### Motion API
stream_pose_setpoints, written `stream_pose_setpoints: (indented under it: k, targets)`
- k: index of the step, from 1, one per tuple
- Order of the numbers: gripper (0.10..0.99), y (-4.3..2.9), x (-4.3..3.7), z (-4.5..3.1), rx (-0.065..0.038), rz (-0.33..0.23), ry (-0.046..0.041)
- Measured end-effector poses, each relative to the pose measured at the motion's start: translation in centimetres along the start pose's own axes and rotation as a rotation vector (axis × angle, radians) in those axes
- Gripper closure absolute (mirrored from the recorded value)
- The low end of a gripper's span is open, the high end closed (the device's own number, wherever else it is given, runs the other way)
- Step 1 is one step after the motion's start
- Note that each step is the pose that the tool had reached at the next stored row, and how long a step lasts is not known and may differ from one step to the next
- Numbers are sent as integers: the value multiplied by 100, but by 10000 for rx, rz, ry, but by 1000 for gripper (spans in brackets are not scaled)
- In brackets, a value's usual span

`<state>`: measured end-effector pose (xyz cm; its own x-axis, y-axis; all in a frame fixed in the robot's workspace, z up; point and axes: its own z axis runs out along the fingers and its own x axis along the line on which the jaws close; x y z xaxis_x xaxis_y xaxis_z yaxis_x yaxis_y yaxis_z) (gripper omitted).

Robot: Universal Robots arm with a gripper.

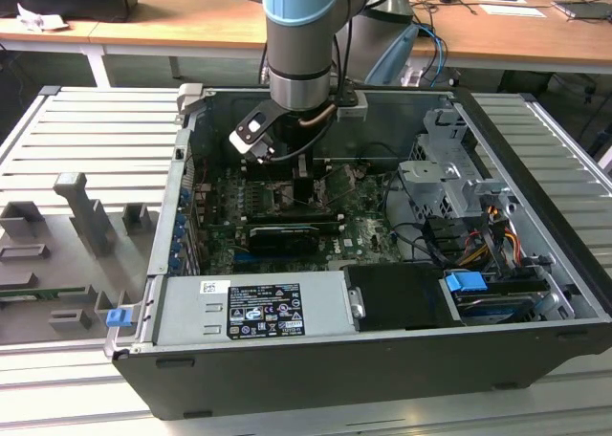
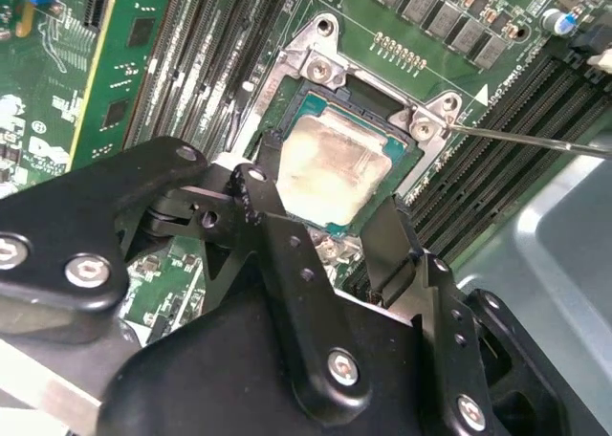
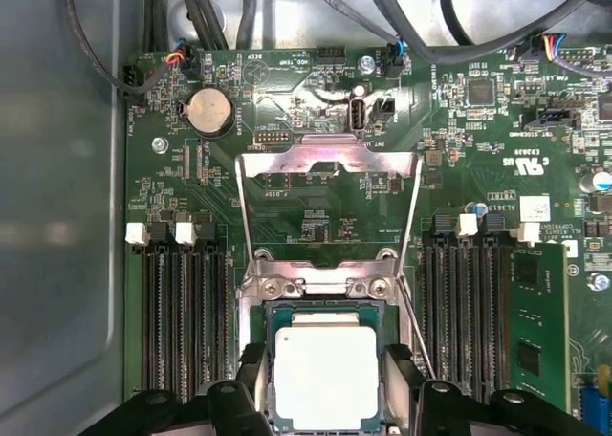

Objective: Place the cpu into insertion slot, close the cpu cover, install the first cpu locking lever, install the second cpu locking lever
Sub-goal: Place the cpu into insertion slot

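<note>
Between the fingers [image 2: 273, 173]: the cpu [image 2: 335, 163], not yet gripped, gripper [image 2: 329, 187] straddling it. Chip lies flat in the insertion slot [image 2: 320, 68], pale face up. First wrist view agrees: cpu [image 3: 325, 379] seated inside the slot's silvery rim [image 3: 325, 285]. Just beyond the slot, the cpu cover [image 3: 330, 154] is swung open over the motherboard [image 3: 478, 159]. A thin locking lever [image 2: 516, 138] sticks out unlatched beside the slot. Memory slots [image 3: 186, 312] flank both sides. Exterior view: gripper [image 1: 302, 173] is down inside the open computer case [image 1: 335, 379].
</note>
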<state>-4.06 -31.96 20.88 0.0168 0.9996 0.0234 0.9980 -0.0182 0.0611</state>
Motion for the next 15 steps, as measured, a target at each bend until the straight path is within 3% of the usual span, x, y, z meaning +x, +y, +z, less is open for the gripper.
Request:
stream_pose_setpoints:
  k: [2,6,7,11,15]
  targets:
    - [482,2,1,-31,1,0,0]
    - [749,3,-14,-48,1,0,0]
    - [749,3,-16,-48,0,0,0]
    - [980,3,-17,-52,0,0,1]
    - [980,4,-16,-61,1,0,0]
